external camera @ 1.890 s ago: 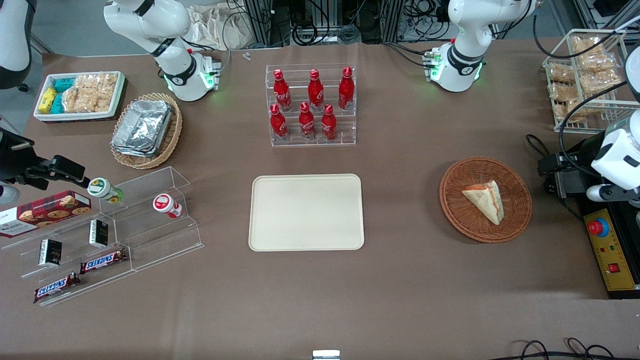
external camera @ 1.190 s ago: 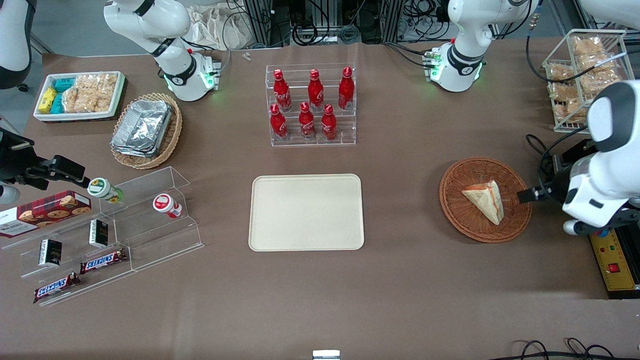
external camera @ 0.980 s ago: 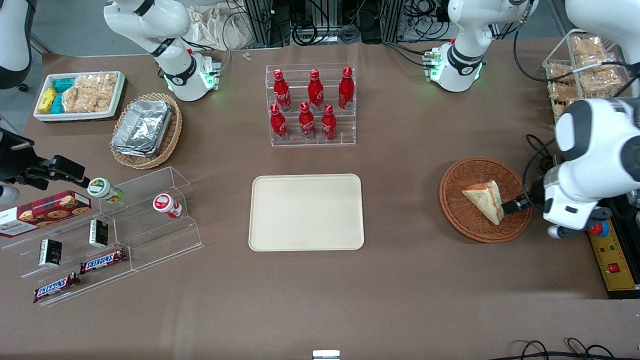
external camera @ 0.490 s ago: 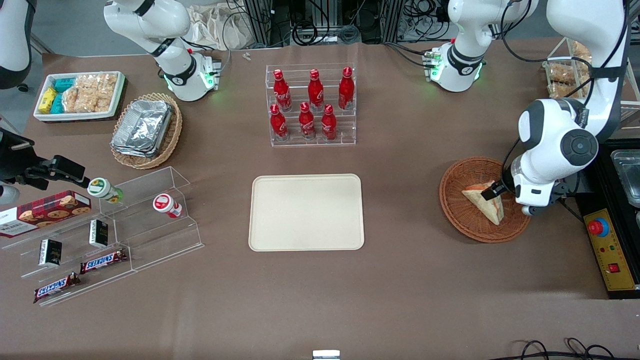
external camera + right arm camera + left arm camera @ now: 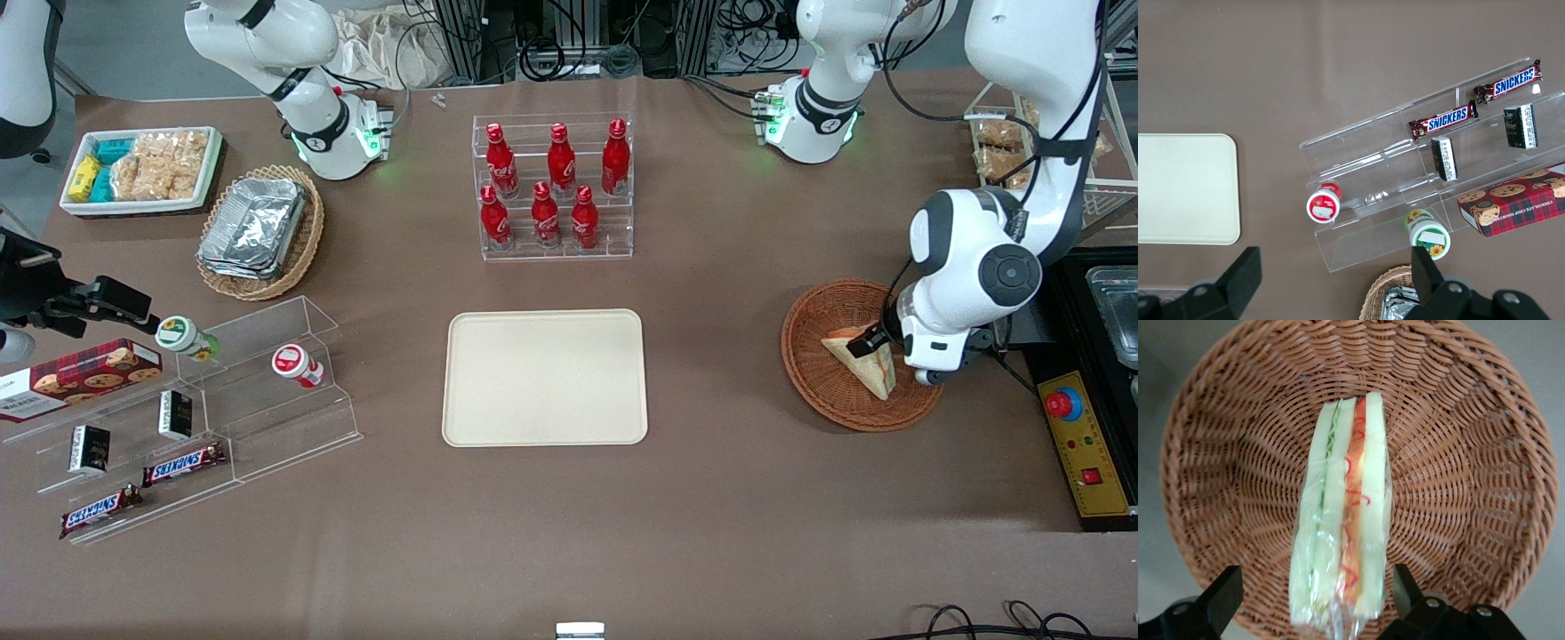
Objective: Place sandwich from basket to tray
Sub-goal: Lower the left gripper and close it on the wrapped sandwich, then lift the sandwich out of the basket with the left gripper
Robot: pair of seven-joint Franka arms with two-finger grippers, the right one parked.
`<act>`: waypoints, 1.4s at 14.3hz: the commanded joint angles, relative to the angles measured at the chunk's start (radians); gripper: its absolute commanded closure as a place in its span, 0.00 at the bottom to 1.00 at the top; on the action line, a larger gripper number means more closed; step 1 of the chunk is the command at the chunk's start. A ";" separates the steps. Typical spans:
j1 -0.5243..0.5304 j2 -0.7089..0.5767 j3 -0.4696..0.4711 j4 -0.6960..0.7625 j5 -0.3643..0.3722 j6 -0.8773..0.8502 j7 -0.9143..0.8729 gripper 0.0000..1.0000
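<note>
The sandwich (image 5: 862,360), a plastic-wrapped wedge of pale bread, lies in the round reddish-brown wicker basket (image 5: 822,391) toward the working arm's end of the table. Its red-orange and green filling stripes (image 5: 1353,493) face the left wrist camera. My left gripper (image 5: 876,347) hangs just above the sandwich's wide end, open. In the left wrist view the gripper (image 5: 1315,600) straddles the wedge, and a gap shows between each black finger (image 5: 1221,595) and the bread. The cream tray (image 5: 545,377) lies flat at the table's middle with nothing on it.
A clear rack of red bottles (image 5: 551,191) stands farther from the front camera than the tray. A yellow control box (image 5: 1086,444) sits beside the basket at the table's edge. A wire rack of snack packets (image 5: 1000,147) stands near the working arm's base.
The left arm has swung in from the table's edge over the basket. Its gripper has come down from beside the basket's rim to straddle the sandwich.
</note>
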 commanded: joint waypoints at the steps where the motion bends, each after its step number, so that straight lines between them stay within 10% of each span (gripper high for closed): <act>1: -0.003 0.037 0.006 -0.022 0.029 0.087 -0.040 0.00; 3: -0.004 0.061 0.006 -0.016 0.028 0.099 -0.046 0.12; 6: -0.004 0.064 0.006 -0.005 0.028 0.109 -0.080 0.95; 9: -0.012 0.038 0.003 0.063 0.028 0.061 -0.149 1.00; 16: -0.018 0.034 -0.054 0.667 -0.008 -0.702 -0.140 1.00; 20: -0.019 0.098 -0.240 0.815 -0.049 -0.721 -0.073 1.00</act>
